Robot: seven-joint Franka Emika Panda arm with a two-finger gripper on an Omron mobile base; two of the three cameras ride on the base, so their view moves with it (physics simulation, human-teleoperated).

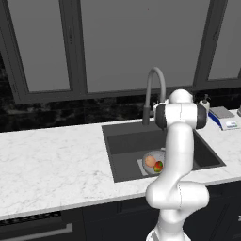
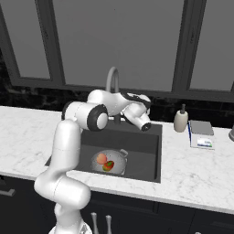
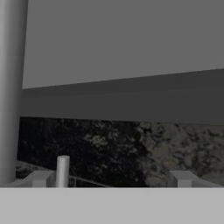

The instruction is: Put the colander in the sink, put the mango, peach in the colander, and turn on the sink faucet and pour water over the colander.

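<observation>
The pincer [image 3: 110, 179] is held wide open and empty beside the tap [image 3: 9, 92]; below it, mango [image 2: 108, 166] and peach [image 2: 101, 158] are seen inside the colander [image 2: 119, 160].

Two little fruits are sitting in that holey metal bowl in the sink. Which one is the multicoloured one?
The mango, mottled red, green and yellow, lying beside the evenly pale orange-pink peach in the colander on the floor of the sink.

a glossy white arm [image 1: 179, 155] of rounded tubular segments with dark joint bands.
</observation>
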